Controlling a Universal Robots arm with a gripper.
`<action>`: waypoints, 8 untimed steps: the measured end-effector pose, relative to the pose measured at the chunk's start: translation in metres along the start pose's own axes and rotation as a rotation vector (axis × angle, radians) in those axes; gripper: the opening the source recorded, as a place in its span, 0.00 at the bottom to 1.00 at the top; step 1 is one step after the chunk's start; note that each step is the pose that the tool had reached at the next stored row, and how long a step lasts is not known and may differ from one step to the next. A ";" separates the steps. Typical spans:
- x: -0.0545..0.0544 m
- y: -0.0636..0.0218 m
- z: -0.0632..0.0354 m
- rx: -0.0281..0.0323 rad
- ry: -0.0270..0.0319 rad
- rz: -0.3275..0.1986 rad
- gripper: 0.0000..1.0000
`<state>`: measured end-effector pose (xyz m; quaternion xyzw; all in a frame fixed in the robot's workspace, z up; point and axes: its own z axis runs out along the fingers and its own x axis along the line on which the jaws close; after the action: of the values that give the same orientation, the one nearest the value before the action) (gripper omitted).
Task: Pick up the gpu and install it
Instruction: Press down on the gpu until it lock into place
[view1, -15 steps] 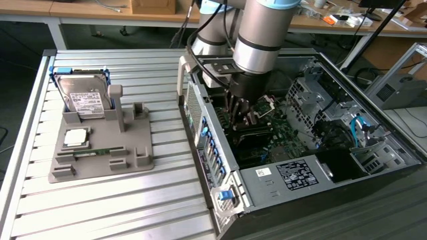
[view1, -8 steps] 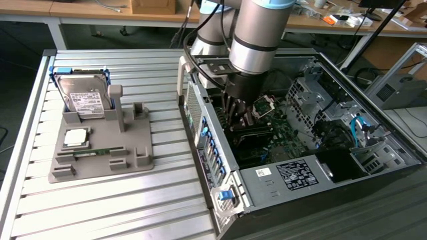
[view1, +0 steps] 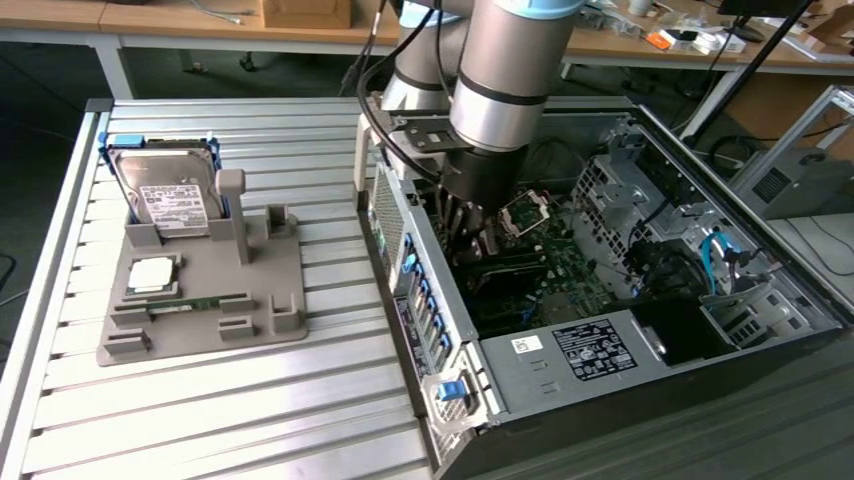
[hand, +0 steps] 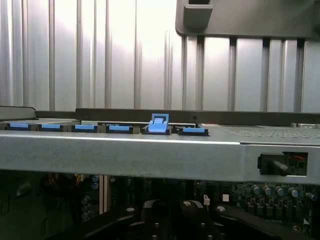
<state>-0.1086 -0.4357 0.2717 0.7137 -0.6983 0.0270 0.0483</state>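
You had the arm (view1: 507, 70) reaching down into the open computer case (view1: 387, 200), with the gripper (view1: 470, 225) low over the motherboard (view1: 574, 265), close behind the case's rear wall. Its jaws were fully closed. Whether they had anything pinched between them you could not tell from either view, because the spot below them was dark. For the same reason you could not pick out the gpu with any certainty, so its place stays unsettled.

In the wrist view you looked across the case's metal edge at a row of blue slot clips (hand: 159, 123) (one of them stood raised above the others), with circuit boards in shadow underneath.

On the slatted table (view1: 240, 420), toward the exterior view's left and well apart from the case, you had the grey holder tray (view1: 200, 320). The hard drive (view1: 167, 190) stood upright at its far end, a square chip (view1: 151, 275) lay nearer, and the narrow memory stick (view1: 200, 303) sat on edge in its slot.
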 end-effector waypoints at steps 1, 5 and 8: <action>0.000 -0.0006 0.0005 0.0002 -0.0001 0.000 0.11; -0.001 -0.0016 0.0022 0.0019 -0.0022 0.000 0.11; -0.001 -0.0017 0.0024 0.0014 -0.0016 0.000 0.11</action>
<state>-0.1070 -0.4349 0.2692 0.7137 -0.6983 0.0269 0.0473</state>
